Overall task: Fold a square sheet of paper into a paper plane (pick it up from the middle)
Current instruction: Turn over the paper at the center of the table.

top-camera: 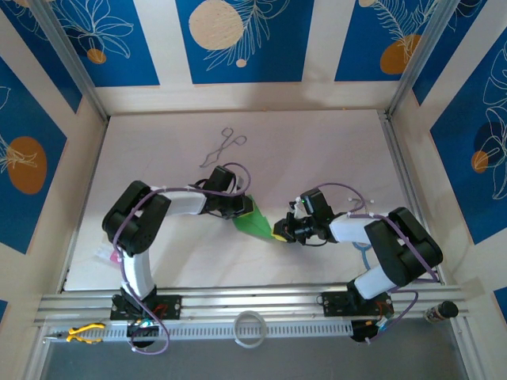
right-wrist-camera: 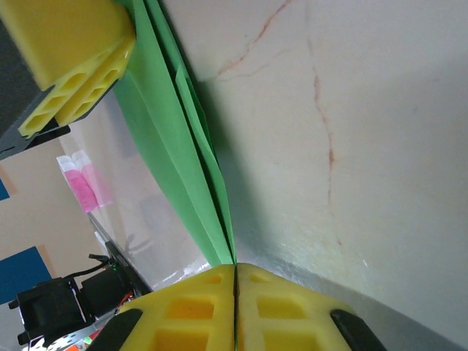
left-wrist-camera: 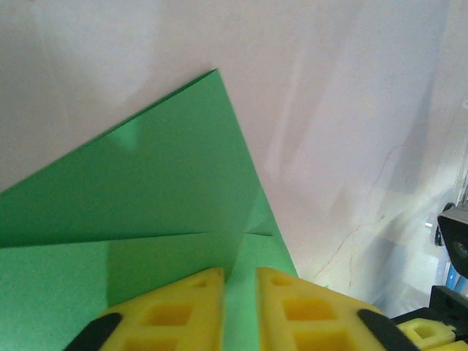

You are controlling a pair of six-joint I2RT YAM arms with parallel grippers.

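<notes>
- Green sheet of paper (top-camera: 255,222), already creased into layers, lay on the pale desk (top-camera: 333,158) near the middle, between the two arms.
- Long axis: in the top view it ran on a diagonal, with the broad end up and to the left at the left pincer (left-wrist-camera: 240,292) and the narrow end down and to the right at the right pincer (right-wrist-camera: 235,292). One pincer stood at each end, so neither arm was the nearer.
- Right pincer: the yellow fingers were pressed together with no gap. The folded edges of the sheet ran straight into the seam between them, so it was pinching the narrow end.
- From the right wrist the layers showed edge-on and fanned away toward a yellow finger of the other arm at the top left.
- Left pincer: the fingers stood a narrow slot apart, and green showed through the slot. The left wrist view did not show whether they gripped the sheet or only straddled it.
- Ahead of the left pincer, one flap rose to a sharp corner and a crease crossed the sheet just beyond the fingertips.
- Judgement: the coming move turned on that diagonal line from pincer to pincer. With the right end held firm, any pull or fold would likely act along that axis, and the left end was the doubtful one.
- Risk, as judged: a loose left hold could let the broad end slip and spoil the crease.
</notes>
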